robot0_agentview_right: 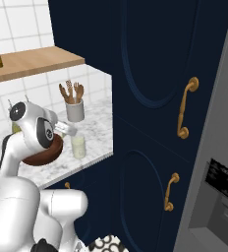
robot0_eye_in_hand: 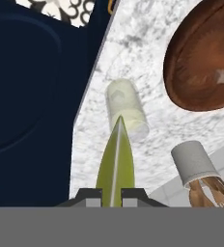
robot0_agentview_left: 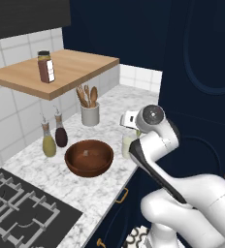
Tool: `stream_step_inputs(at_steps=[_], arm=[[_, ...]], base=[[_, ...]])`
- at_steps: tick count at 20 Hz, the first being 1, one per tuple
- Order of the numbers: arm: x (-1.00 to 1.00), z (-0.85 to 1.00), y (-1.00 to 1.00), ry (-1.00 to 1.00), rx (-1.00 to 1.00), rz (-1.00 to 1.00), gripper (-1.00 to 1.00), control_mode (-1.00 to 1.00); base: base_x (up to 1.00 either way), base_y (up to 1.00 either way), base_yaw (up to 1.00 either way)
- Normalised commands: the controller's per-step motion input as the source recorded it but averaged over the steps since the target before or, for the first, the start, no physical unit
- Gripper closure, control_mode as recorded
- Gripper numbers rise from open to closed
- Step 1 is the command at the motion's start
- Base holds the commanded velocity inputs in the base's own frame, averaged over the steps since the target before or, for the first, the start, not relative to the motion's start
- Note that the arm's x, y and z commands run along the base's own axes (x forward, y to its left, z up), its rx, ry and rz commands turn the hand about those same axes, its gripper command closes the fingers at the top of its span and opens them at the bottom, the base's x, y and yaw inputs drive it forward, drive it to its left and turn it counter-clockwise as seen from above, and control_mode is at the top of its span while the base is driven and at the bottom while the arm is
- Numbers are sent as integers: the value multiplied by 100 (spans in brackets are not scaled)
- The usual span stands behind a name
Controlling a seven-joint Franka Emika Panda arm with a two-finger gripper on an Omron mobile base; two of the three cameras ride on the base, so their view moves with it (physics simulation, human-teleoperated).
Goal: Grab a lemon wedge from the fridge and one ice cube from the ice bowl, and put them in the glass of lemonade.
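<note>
- A yellow-green lemon wedge [robot0_eye_in_hand: 115, 161] is pinched between the two fingers of the end effector [robot0_eye_in_hand: 111, 193], which is closed on it; in the hand view the wedge's pointed tip is seen against the rim of the glass of lemonade [robot0_eye_in_hand: 126, 108].
- The glass of lemonade [robot0_agentview_right: 78, 146] is placed on the marble bench [robot0_agentview_left: 46, 169], close to its front edge and just beside the ice bowl [robot0_agentview_left: 89, 157].
- A single pale ice cube [robot0_eye_in_hand: 222, 75] is seen on the floor of the ice bowl [robot0_eye_in_hand: 205, 58].
- The end effector is held near the glass, though in the left base view it is mostly hidden behind the white wrist.
- A grey utensil crock [robot0_agentview_left: 90, 114] with wooden spoons is set behind the bowl, towards the tiled wall.
- Two slim bottles [robot0_agentview_left: 55, 137] are stood to the left of the bowl.
- A spice jar [robot0_agentview_left: 46, 67] is kept on the wooden shelf [robot0_agentview_left: 75, 68] above.
- The grey fridge [robot0_agentview_right: 219, 162], with its black dispenser panel, is seen at the right edge of the right base view, past the navy cabinets [robot0_agentview_right: 155, 98] with gold handles.
</note>
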Motion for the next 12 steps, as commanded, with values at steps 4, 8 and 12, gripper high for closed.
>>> stream_step_inputs(at_steps=[4, 8, 12], arm=[[25, -14, 0, 0, 0, -2, 100, -100], [29, -17, 0, 0, 0, -3, 100, -100], [29, -20, 0, 0, 0, -4, 100, -100]], base=[[0, 0, 0], [0, 0, 0], [0, 0, 0]])
